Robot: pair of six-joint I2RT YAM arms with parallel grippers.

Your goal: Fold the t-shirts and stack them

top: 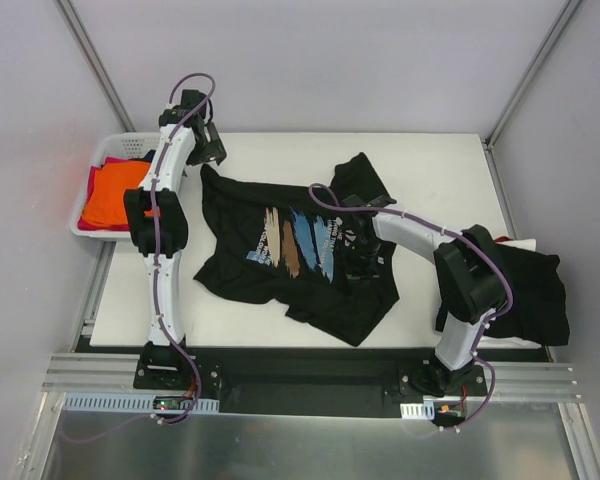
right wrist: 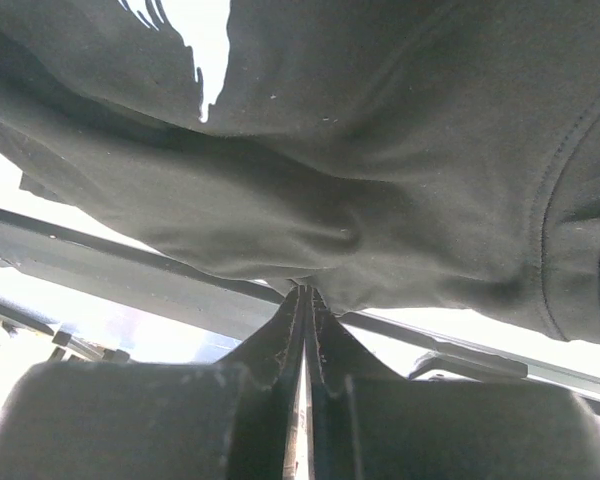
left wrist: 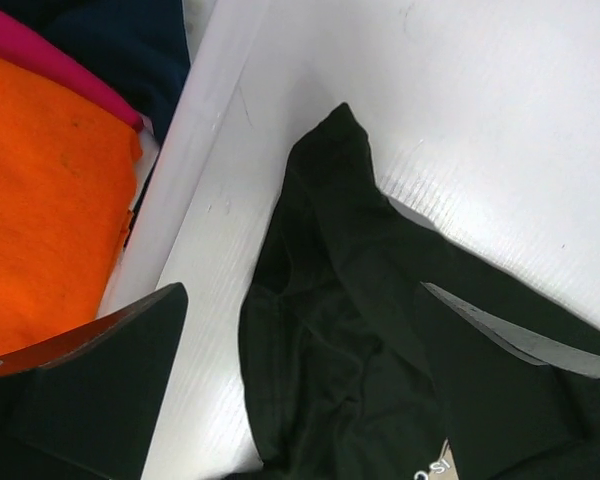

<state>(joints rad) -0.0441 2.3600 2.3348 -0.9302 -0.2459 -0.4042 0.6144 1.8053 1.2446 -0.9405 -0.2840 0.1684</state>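
On smooth white table [top: 430, 170], rumpled soft black t-shirt [top: 290, 247]

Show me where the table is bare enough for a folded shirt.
Widest bare patch: far right corner of the table, between the printed t-shirt and the right edge. A narrower strip runs along the far edge beyond that shirt. Crowded: the centre under the shirt, the near right by the black stack, the basket at left.

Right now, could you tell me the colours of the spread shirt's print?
The shirt's print is blue, tan and brown; top view.
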